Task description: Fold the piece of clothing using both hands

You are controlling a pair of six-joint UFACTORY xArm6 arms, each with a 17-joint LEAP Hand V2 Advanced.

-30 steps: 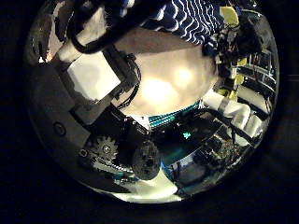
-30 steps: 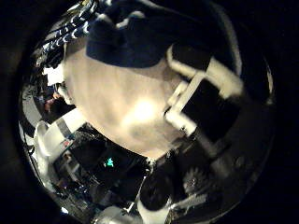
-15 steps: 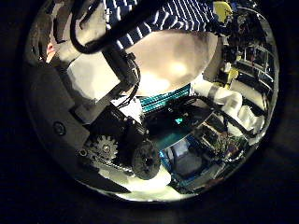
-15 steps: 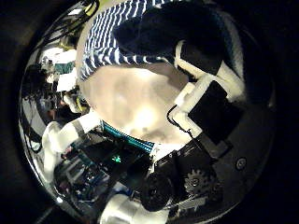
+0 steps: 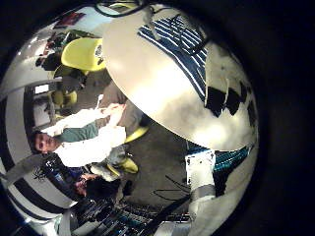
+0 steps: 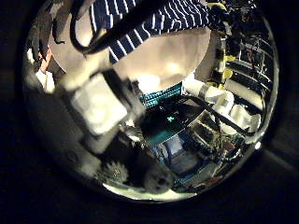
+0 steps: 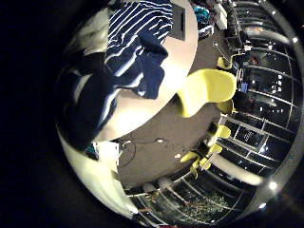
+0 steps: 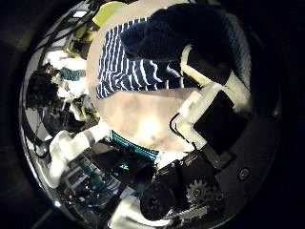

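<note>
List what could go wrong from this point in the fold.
1. The striped shirt is bunched in dark folds on the round table, so a fold made now may trap creases.
2. In the right little finger side view the shirt lies near the table's rim; a pull could drag part over the edge.
3. The right hand has fingers right by the cloth and may snag one layer only.

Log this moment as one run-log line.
task: fold clothing | striped garment on round table | left hand: above table, grip unclear | right hand: over garment, grip unclear | fold: not finished
</note>
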